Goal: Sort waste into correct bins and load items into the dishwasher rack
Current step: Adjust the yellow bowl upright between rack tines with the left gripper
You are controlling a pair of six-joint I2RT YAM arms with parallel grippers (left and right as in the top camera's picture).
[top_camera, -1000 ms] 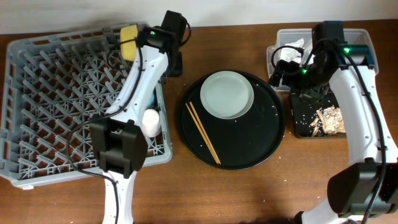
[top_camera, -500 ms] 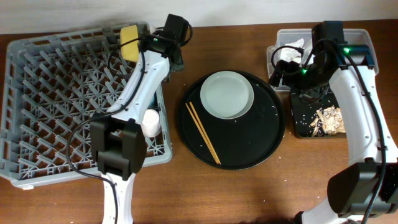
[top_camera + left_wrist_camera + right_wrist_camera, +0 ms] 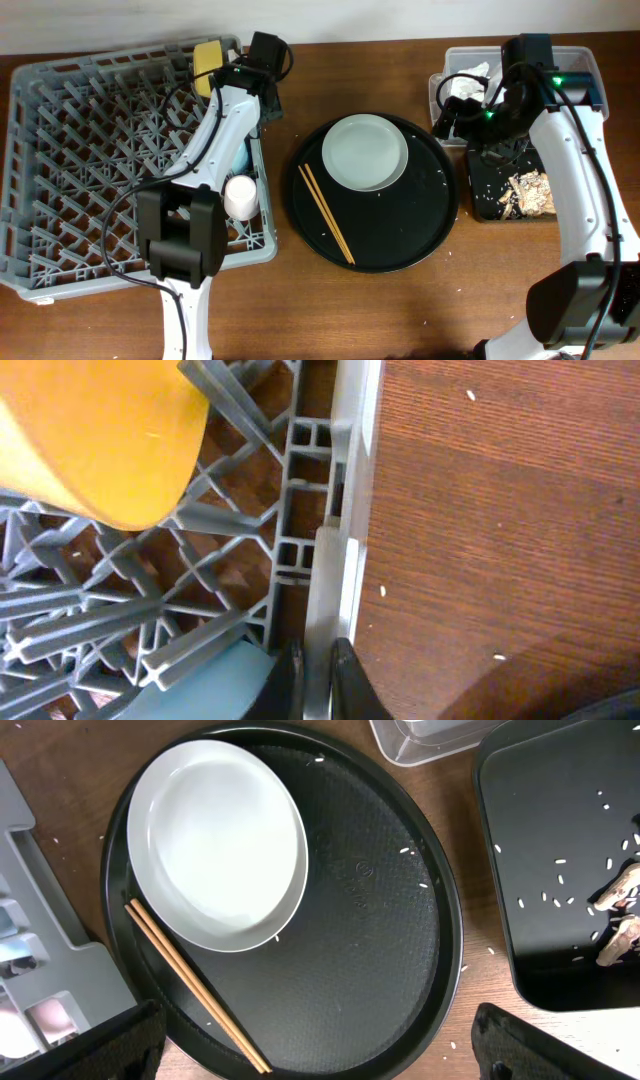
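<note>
The grey dishwasher rack (image 3: 15, 170) fills the left. A yellow bowl (image 3: 207, 62) stands at its back right, with a small blue cup (image 3: 246, 157) and a pale pink cup (image 3: 240, 195) along its right side. My left gripper (image 3: 262, 100) is shut on the rack's right rim (image 3: 345, 460), beside the bowl (image 3: 90, 430) and the blue cup (image 3: 210, 690). The pale plate (image 3: 365, 152) and chopsticks (image 3: 326, 213) lie on the round black tray (image 3: 420, 220). My right gripper (image 3: 465, 118) is open and empty, high between the clear tub (image 3: 585, 60) and the round tray.
The clear tub holds a crumpled white napkin (image 3: 468, 83). The black rectangular tray (image 3: 490, 195) in front of it holds tan food scraps (image 3: 528, 192) and scattered grains. Crumbs dot the round tray (image 3: 370, 920). I cannot make out the wrapper.
My left gripper has moved left from the table beside the rack onto the rack's right rim. The right arm has not moved.
</note>
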